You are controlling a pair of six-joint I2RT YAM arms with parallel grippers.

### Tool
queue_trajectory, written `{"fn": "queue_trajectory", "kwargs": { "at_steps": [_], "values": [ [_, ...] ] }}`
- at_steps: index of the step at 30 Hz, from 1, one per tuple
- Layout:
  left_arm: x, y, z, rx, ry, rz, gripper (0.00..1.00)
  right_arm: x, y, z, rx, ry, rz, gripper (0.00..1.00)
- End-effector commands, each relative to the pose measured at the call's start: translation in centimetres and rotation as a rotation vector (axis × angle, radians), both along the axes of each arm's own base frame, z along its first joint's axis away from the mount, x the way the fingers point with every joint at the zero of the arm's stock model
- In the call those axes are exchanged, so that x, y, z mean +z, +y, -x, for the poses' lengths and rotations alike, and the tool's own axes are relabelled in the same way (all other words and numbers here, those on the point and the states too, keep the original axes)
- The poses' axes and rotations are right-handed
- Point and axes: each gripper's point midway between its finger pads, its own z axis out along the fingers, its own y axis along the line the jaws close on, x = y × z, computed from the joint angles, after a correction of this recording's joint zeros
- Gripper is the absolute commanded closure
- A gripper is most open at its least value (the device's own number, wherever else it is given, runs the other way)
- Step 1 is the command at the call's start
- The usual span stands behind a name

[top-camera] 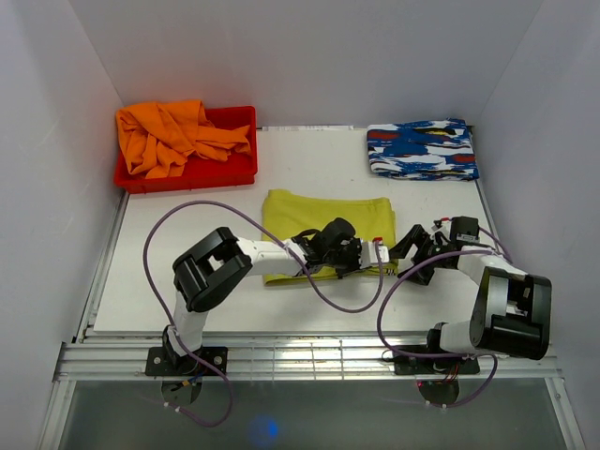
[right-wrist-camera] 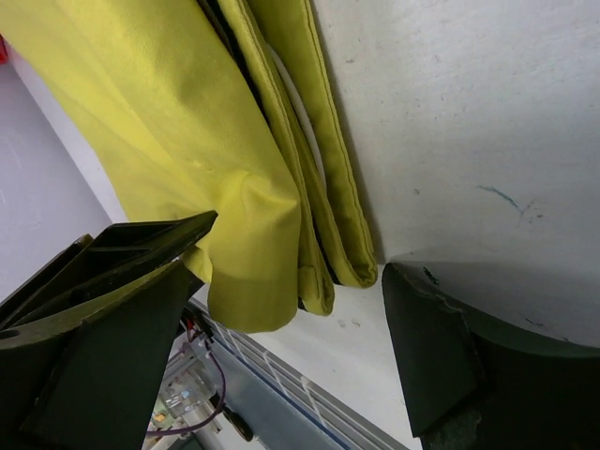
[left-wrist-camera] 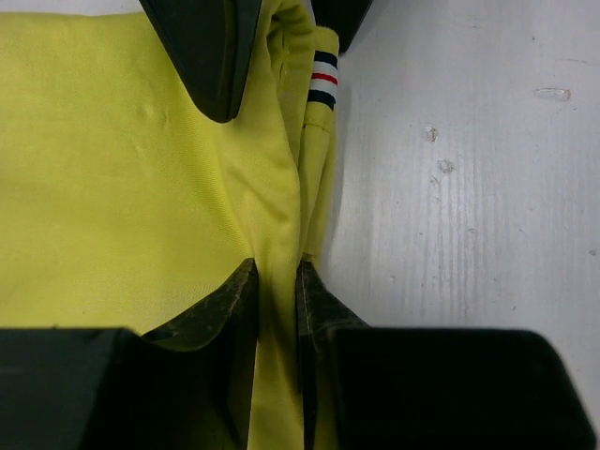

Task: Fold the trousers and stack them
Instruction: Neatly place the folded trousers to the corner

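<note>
The yellow-green trousers (top-camera: 319, 211) lie folded into a rectangle in the middle of the table. My left gripper (top-camera: 368, 253) is at their right near edge. In the left wrist view its fingers (left-wrist-camera: 234, 300) pinch a raised ridge of the yellow cloth (left-wrist-camera: 112, 187), next to the striped waistband tab (left-wrist-camera: 323, 80). My right gripper (top-camera: 412, 253) stands just right of that same edge. Its jaws are wide open (right-wrist-camera: 300, 248), and the folded corner of the trousers (right-wrist-camera: 187, 122) hangs between the fingers without being gripped.
A red bin (top-camera: 239, 169) at the back left holds the orange garment (top-camera: 173, 136). A folded blue, white and red patterned cloth (top-camera: 422, 150) lies at the back right. The slatted front edge of the table (top-camera: 309, 352) runs some way in front of both grippers.
</note>
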Motion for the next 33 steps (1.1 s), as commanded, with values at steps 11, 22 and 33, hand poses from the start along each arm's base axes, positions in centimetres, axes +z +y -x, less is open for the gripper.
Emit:
{"fn": "queue_trajectory", "kwargs": {
  "at_steps": [11,22,33],
  "values": [
    [2.3,2.0,0.8,-0.061,0.286,0.089,1.0,-1.6,1.2,-1.1,-0.034,0.018,-0.067,0.1],
    [3.4,2.1,-1.3,0.015,0.393,0.137,1.0,-2.3,3.8,0.3,-0.045,0.096,-0.162,0.03],
    [3.0,2.4,-1.3,0.011,0.388,0.13,1.0,-2.9,3.2,-1.5,-0.147,0.12,-0.146,0.49]
  ]
}}
